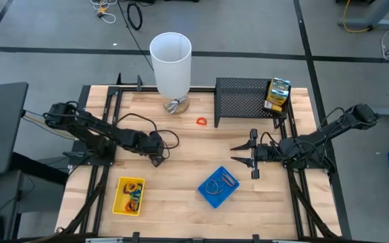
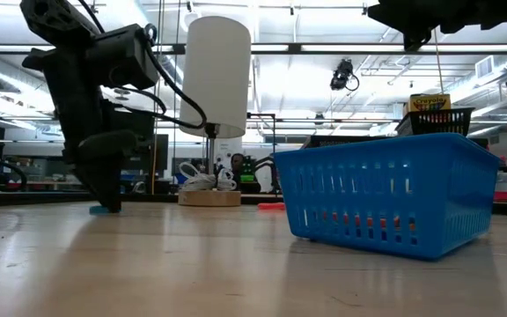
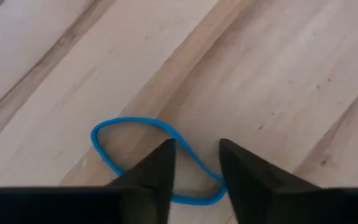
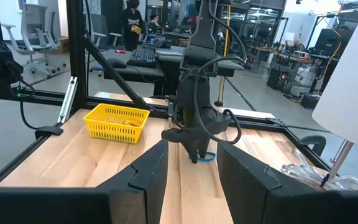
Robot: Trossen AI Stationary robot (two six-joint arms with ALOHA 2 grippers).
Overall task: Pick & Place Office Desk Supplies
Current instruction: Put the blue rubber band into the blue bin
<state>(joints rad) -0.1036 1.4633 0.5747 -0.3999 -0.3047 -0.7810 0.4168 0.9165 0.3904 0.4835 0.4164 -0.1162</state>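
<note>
A: Where's the left gripper (image 3: 194,163) working?

B: Beside the yellow tray (image 1: 128,196), on the bare wood. Its jaws are standing part-open astride a blue rubber band (image 3: 143,149).

A: Handling?

B: Probably light, floppy; pinching one strand should do.

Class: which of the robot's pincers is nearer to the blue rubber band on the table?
Left. The left pincer is down at the table, straddling the blue band. The right pincer hovers open well off to the other side, near the blue tray.
</note>
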